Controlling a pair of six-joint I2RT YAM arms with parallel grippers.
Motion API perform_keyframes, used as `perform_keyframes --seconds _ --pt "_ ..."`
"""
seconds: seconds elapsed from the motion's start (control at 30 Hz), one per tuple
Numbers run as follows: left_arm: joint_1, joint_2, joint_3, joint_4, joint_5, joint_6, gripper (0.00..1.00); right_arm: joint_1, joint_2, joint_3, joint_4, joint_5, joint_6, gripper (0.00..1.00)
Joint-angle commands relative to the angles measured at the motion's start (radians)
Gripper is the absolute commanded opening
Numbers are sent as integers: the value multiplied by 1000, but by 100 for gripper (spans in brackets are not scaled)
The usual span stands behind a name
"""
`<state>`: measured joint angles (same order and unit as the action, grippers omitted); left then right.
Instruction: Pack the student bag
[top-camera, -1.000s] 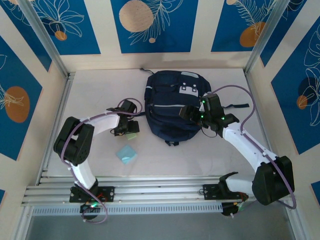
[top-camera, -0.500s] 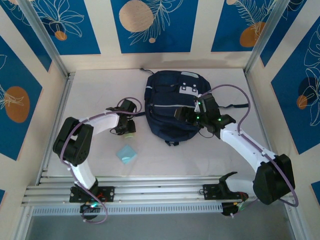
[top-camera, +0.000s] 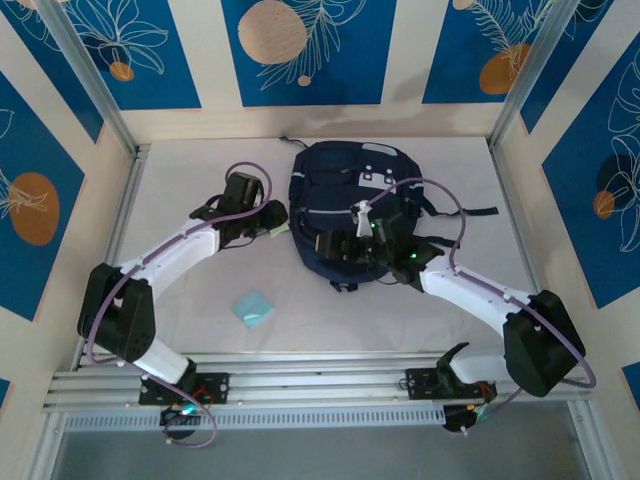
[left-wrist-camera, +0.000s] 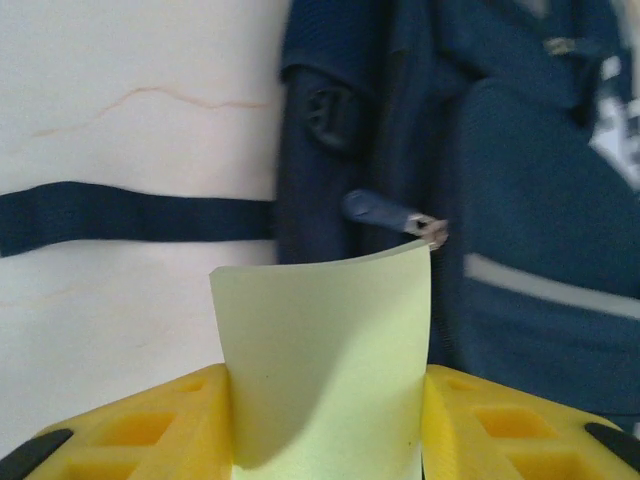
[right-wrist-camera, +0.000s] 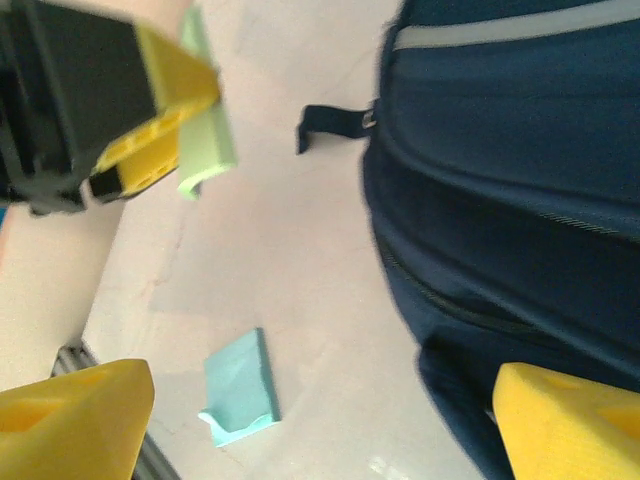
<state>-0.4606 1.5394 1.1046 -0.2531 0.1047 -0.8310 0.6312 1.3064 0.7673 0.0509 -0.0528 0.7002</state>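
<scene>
Yellow-fingered left tool (left-wrist-camera: 325, 390) pinches a curling pale-green paper sheet (left-wrist-camera: 320, 320) just beside the large dark navy fabric student bag (top-camera: 350, 190), which lies mid-worktop (top-camera: 200, 170). The limp sheet may buckle against the fabric and slip out. Left arm stretches forward; the bent right arm holds the right tool (right-wrist-camera: 320, 390) spread above the bag's near edge.

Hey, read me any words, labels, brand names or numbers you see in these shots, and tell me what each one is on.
None legible anywhere.
The grey-white patch on the backpack: dark marks, too small and blurred to read.
The green note: blank on the side shown.
The teal pad: no writing visible.
</scene>
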Motion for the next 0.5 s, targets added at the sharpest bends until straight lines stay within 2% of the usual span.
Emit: perform_keyframes --seconds 0.0,0.13,0.3,0.4,0.47 --pt "-15 -19 -69 180 111 -191 46 50 36 -22 224 -26 12 88" --pt "-50 -31 -115 272 125 -287 45 99 111 0 312 3 4 87" --pt "-77 -44 -144 313 136 -334 45 126 210 45 374 30 4 84" --pt "-85 -58 -165 332 137 -355 45 127 258 69 384 60 1 76" --pt "-89 -67 -174 329 133 -355 45 123 274 75 402 85 2 67"
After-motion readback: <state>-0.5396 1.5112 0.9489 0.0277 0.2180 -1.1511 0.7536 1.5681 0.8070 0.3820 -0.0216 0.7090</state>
